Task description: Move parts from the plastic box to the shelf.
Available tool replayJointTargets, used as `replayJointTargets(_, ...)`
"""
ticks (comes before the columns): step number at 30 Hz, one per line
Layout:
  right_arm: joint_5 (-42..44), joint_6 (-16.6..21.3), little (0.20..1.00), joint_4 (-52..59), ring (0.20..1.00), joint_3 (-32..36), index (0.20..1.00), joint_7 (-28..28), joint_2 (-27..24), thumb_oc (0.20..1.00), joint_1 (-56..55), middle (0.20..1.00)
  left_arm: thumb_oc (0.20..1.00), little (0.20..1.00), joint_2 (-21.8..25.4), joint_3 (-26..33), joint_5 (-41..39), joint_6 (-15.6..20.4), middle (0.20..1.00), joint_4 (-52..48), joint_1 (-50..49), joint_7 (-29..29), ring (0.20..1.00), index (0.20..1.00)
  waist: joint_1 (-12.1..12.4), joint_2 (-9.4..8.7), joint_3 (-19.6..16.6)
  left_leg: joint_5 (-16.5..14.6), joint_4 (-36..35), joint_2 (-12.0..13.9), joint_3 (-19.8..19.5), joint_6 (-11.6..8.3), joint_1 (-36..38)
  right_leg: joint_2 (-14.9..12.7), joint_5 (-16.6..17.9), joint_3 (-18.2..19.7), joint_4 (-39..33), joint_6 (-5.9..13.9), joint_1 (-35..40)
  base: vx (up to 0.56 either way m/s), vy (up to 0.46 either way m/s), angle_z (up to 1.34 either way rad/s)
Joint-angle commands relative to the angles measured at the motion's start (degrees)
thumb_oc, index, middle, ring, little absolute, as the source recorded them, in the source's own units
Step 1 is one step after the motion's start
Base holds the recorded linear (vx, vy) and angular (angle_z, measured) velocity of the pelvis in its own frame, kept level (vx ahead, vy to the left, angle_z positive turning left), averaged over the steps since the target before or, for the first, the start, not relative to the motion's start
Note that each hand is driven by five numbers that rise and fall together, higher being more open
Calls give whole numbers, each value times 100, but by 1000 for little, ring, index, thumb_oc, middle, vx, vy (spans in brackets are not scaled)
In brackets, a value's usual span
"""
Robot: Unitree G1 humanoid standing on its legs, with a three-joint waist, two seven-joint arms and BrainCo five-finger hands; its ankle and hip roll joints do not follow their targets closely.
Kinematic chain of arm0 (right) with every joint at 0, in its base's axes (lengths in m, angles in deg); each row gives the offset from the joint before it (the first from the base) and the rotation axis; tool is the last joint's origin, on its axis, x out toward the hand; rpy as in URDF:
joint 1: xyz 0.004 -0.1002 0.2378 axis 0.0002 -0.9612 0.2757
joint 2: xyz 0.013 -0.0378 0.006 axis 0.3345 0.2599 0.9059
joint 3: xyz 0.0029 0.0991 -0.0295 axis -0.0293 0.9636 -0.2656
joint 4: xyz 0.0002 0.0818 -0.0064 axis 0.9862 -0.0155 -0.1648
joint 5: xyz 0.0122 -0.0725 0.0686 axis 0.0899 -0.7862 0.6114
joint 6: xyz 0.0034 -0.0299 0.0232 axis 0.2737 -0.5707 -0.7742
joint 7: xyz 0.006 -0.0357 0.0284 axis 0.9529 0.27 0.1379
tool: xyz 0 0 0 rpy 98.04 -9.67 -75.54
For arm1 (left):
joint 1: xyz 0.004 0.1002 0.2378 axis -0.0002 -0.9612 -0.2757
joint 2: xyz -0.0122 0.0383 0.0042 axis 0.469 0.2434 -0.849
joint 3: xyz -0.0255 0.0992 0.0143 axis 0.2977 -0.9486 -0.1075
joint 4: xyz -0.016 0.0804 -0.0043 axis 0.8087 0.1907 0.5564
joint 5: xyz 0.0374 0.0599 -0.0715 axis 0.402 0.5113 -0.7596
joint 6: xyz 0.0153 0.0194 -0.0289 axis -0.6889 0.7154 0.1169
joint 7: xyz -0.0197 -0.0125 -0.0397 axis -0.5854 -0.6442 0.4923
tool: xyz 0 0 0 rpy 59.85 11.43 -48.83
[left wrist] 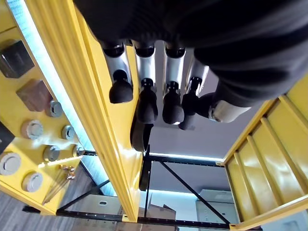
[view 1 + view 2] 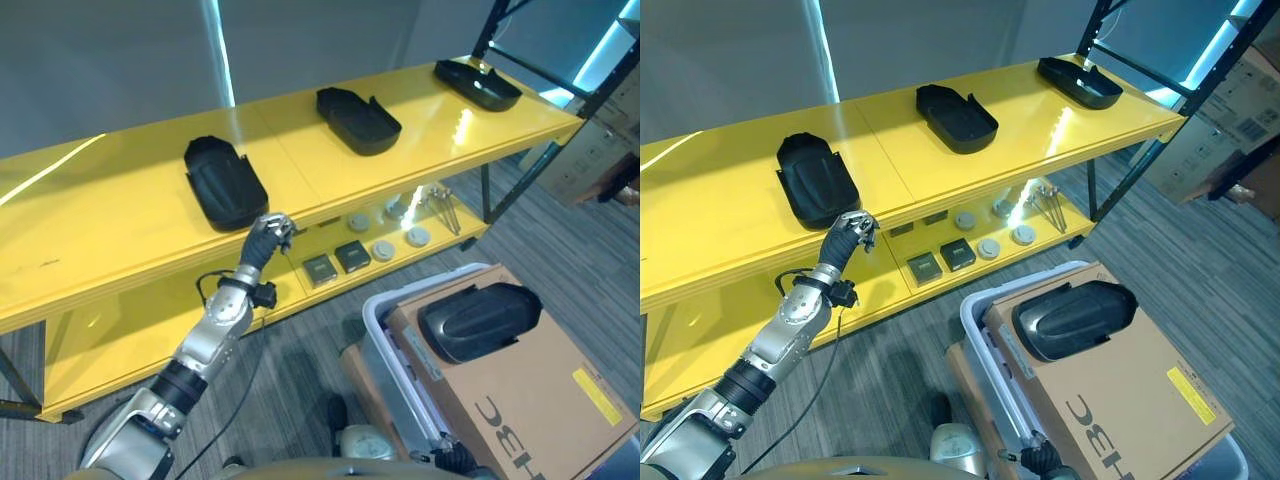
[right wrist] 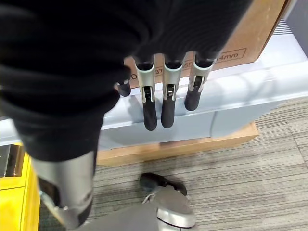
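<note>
Three black moulded parts lie on the yellow shelf's [image 2: 110,215] top board: one at the left [image 2: 224,182], one in the middle [image 2: 358,120], one at the far right [image 2: 477,84]. My left hand [image 2: 268,235] is raised to the shelf's front edge, just below the left part, with relaxed fingers [image 1: 147,103] that hold nothing. A fourth black part [image 2: 478,320] rests on a cardboard box [image 2: 545,405] that lies across the pale plastic box [image 2: 383,335]. My right hand [image 3: 166,103] hangs beside the plastic box's wall [image 3: 231,96], fingers straight and empty.
The lower shelf board carries small square blocks [image 2: 335,262], round discs [image 2: 383,250] and a bundle of metal rods [image 2: 441,210]. A black rack frame [image 2: 600,80] and stacked cartons [image 2: 590,150] stand to the right. The plastic box sits on a wooden base [image 3: 192,144].
</note>
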Motion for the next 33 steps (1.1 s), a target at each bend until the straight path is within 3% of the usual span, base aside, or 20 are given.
replayJointTargets(1,-29,-44,1000,-37,1000,-245,1000,-173,-42,1000,-211,1000,200,200,-15,25,404,266,200,366,528,342,200,200,-27,-45,65,-441,956,400,-195,217,-619,-375,-723,177,663,487,13,41,-28,-4)
replayJointTargets(3,-41,-36,1000,-60,1000,-245,1000,-191,-56,1000,-234,1000,200,200,9,76,489,326,200,541,567,485,200,200,-47,-21,112,-567,1044,428,-266,179,-627,-372,-808,189,697,529,50,81,1,-3)
replayJointTargets(20,96,-33,1000,-111,1000,-378,1000,-288,-43,1000,-294,1000,200,200,173,237,760,630,200,910,1147,728,200,200,-144,-56,272,-544,1202,535,-247,141,-747,-364,-814,244,735,510,3,10,-2,0)
replayJointTargets(27,37,-65,1000,-95,1000,-412,1000,-317,-86,1000,-303,1000,200,200,237,160,854,286,200,528,1464,991,200,200,-206,-51,238,-539,1219,542,-233,129,-724,-357,-829,277,737,511,34,33,-1,-1)
replayJointTargets(33,35,-96,1000,-95,1000,-415,1000,-352,-93,1000,-361,1000,200,200,264,212,891,55,200,1064,1623,1157,200,200,-277,-71,180,-538,1225,565,-178,116,-686,-342,-839,311,727,521,59,32,-9,-2)
